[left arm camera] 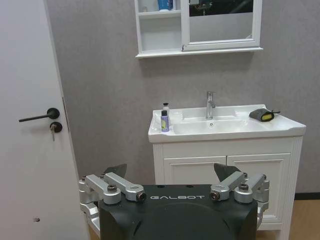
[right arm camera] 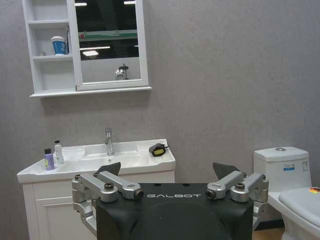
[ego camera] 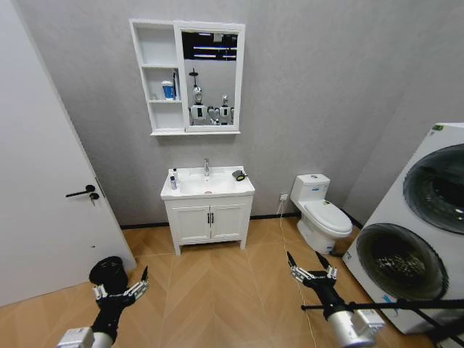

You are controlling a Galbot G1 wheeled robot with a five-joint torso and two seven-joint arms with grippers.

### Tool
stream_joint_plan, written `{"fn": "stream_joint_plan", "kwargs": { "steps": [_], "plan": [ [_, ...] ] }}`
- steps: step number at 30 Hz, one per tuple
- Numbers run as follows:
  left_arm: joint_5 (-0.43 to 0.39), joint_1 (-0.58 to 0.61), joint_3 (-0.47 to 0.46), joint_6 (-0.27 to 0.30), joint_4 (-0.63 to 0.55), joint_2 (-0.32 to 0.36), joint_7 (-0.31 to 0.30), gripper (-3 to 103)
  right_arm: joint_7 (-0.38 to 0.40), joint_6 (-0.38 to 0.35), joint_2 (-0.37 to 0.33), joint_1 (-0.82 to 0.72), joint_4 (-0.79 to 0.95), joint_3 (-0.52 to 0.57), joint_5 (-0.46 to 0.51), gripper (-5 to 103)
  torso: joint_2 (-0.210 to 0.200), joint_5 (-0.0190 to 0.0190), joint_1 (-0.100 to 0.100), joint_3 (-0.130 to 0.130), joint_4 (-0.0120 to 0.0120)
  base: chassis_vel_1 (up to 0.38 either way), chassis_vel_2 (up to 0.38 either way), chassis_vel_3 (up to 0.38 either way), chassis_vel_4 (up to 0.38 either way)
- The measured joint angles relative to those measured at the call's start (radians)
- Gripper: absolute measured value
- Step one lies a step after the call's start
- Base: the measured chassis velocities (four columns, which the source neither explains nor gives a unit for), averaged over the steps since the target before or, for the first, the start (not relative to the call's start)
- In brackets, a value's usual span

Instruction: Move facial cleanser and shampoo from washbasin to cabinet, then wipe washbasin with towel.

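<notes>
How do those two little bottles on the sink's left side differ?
The purple bottle is shorter with a dark cap; the white bottle is taller, paler and stands nearer the wall. Both stand upright, close together on the washbasin's left rim.

One washbasin (ego camera: 217, 190) carries two small bottles (left arm camera: 164, 118) at its left corner, one chrome faucet (left arm camera: 210, 104) and one dark towel (left arm camera: 262, 114). One cabinet (ego camera: 163, 130) on the wall has three shelf compartments and one mirror panel (ego camera: 210, 80), with one blue-and-white container (ego camera: 168, 90) on the middle shelf. Below are two end effectors, the left end effector (ego camera: 119, 281) and the right end effector (ego camera: 306, 259), each with its two fingers spread apart; there are also one vanity (ego camera: 209, 222) with two doors, one toilet (ego camera: 322, 214) and one door (ego camera: 43, 181).
</notes>
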Motion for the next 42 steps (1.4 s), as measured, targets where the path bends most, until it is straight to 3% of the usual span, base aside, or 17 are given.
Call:
{"fn": "stream_joint_plan", "kwargs": {
  "steps": [20,42],
  "plan": [
    [-0.004,-0.004,-0.001,-0.004,0.003,-0.003,0.003,99,-0.002,0.028,0.017,0.003,-0.006,0.000,-0.014,100,0.000,0.0005,0.000,0.000,0.0001,-0.103,0.100,0.107,-0.105],
    [-0.014,-0.006,-0.001,-0.003,0.010,0.001,0.004,99,-0.003,0.044,0.023,0.009,-0.016,-0.002,-0.027,100,0.000,0.0001,0.001,0.000,-0.0002,-0.328,0.326,0.341,-0.332]
  ]
}}
